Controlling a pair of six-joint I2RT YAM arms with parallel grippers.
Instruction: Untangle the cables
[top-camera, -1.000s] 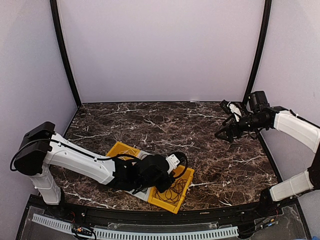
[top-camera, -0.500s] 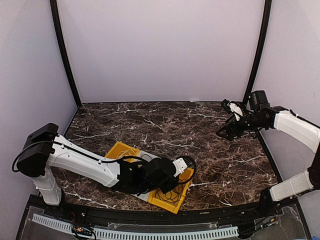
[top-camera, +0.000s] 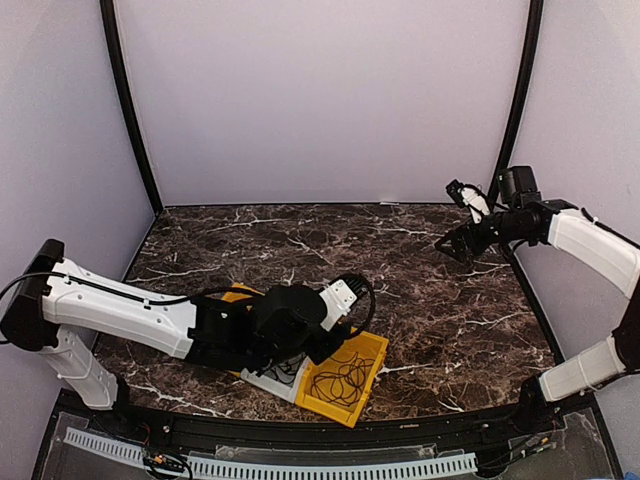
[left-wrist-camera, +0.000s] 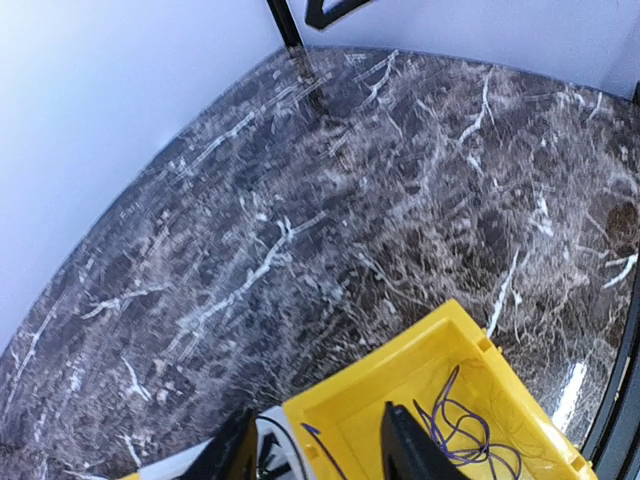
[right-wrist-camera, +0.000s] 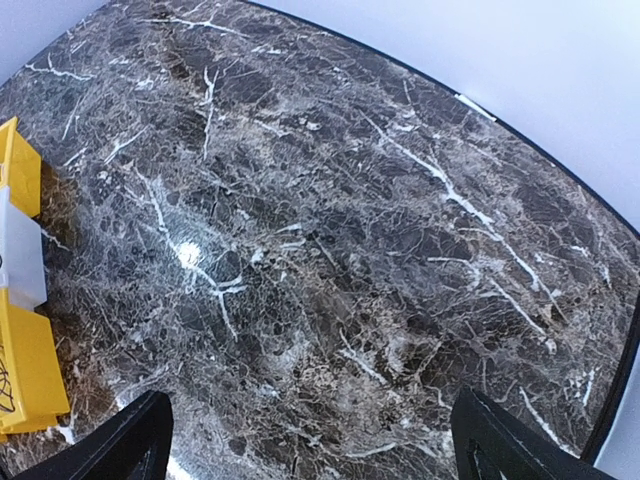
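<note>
Left tool (left-wrist-camera: 318, 458) hangs with jaws apart and empty over the yellow bin (top-camera: 378, 348) at six o'clock on the table (top-camera: 420, 270), where the cables (top-camera: 345, 378) lie; right tool (right-wrist-camera: 315, 450) gapes wide at two o'clock. We judge the cables light, limp, snag-prone: take one outer loop.

From my station the table (top-camera: 430, 300) read as polished stone: dark brown marble with white veins, glossy enough to throw a bright glare spot in the right wrist view. The yellow bin (top-camera: 378, 347) looked like smooth moulded plastic with a slight sheen. The cables (top-camera: 343, 378) in it were thin, dark and matt. I saw smooth white plastic shells on the left arm (top-camera: 120, 305) and right arm (top-camera: 595, 250), with matt black joints. The walls (top-camera: 320, 100) were pale and matt.
</note>
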